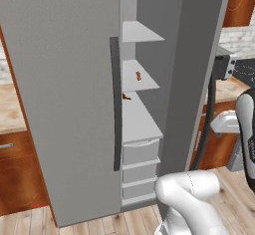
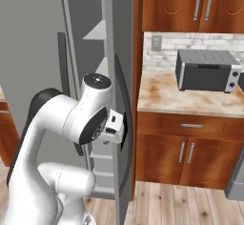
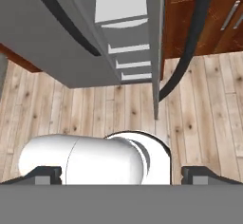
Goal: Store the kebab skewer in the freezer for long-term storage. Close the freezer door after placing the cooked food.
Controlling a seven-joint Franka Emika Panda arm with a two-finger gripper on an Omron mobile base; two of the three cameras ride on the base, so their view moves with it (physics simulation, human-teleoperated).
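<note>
The freezer stands open, showing pale shelves above stacked drawers. The kebab skewer, tiny and reddish-brown, lies on a middle shelf. The freezer door is swung wide to the right, and I see it edge-on in the right base view. Its long dark handle curves past the hand. My gripper hangs open and empty outside that door, close beside the handle and pointing down at the floor. Its two fingertips stand wide apart at the sides of the hand view.
The wider grey fridge door is shut on the left. A second small dark brown bit lies on the shelf below the skewer. On the counter to the right stands a toaster oven, with wooden cabinets below it.
</note>
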